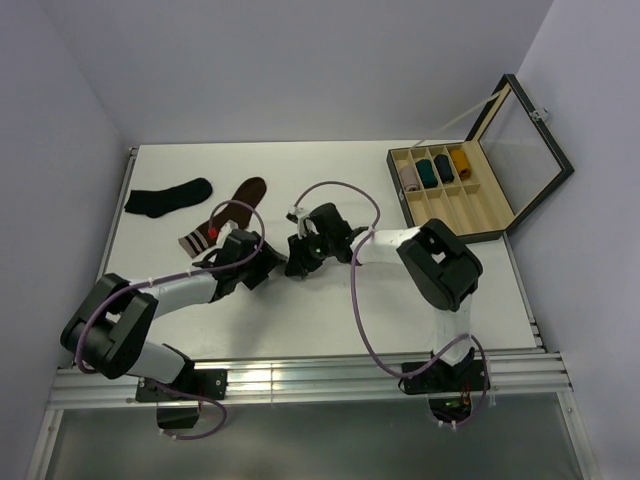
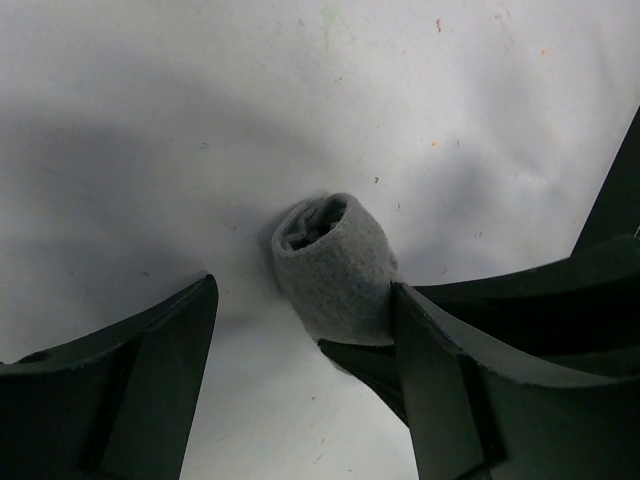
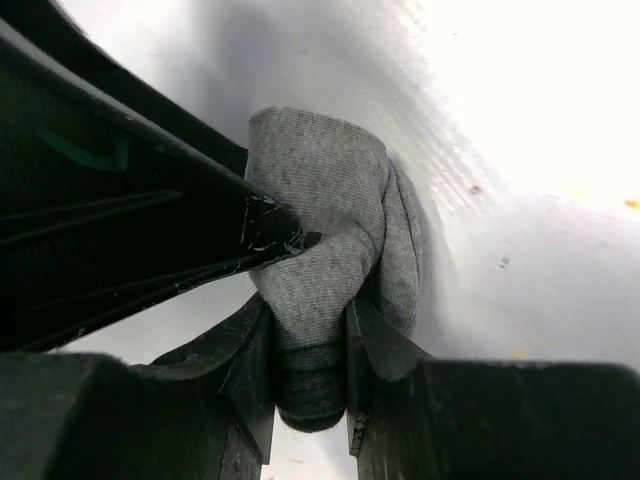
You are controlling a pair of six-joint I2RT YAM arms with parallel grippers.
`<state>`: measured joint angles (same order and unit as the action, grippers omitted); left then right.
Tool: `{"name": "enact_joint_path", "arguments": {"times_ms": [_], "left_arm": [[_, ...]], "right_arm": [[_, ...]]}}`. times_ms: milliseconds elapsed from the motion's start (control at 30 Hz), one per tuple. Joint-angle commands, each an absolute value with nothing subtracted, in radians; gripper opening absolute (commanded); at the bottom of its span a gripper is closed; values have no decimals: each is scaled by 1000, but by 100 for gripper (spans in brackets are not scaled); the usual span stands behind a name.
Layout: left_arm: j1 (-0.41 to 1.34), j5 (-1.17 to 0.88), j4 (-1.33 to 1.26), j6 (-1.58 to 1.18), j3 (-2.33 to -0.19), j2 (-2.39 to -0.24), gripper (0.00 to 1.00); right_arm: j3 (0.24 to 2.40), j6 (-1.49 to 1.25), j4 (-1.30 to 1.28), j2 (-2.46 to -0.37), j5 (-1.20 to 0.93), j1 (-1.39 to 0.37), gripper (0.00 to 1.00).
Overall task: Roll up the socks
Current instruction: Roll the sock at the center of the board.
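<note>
Near the middle of the counter (image 1: 330,320), where both arms meet: grey sock (image 3: 325,220) wound into a tight roll, its lower end pinched between the narrowed fingers of the right claw (image 3: 308,360). Left claw (image 2: 300,350) spread wide around the roll, one finger touching its side, nothing gripped.

Step, as judged: closing off the roll. Next move likely calls for the left to steady the bundle while the cuff is tucked over.

Top view hides the roll under the claws; only it shows brown sock (image 1: 235,205), black sock (image 1: 170,197) and open case (image 1: 470,208).
</note>
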<state>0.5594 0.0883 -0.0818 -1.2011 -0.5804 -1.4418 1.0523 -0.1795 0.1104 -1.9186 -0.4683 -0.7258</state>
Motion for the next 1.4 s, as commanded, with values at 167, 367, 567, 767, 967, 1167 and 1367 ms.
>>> {"name": "enact_joint_path", "arguments": {"times_ms": [167,367,567,767,967,1167,1367], "left_arm": [[572,86,-133,-1267,-526,-1411,74],[572,94,-161,-1295,-526,-1430,74],[586,84,-166,-1318,-529,-1470,72],[600,80,-167,-1339,-514,-1496,66],[609,72,-137,-1321,-541,-1545,42],[609,40,-120,-1266,-566,-1582,8],[609,52,-49,-1197,-601,-1578,0]], "right_arm": [[1046,-374,-35,-2085,-765,-635,0],[1029,-457,12,-2115,-824,-620,0],[1002,-563,120,-2138,-853,-609,0],[971,-655,209,-2152,-865,-604,0],[951,-657,227,-2129,-832,-604,7],[943,-525,135,-2019,-720,-607,47],[914,-384,37,-1847,-542,-621,56]]}}
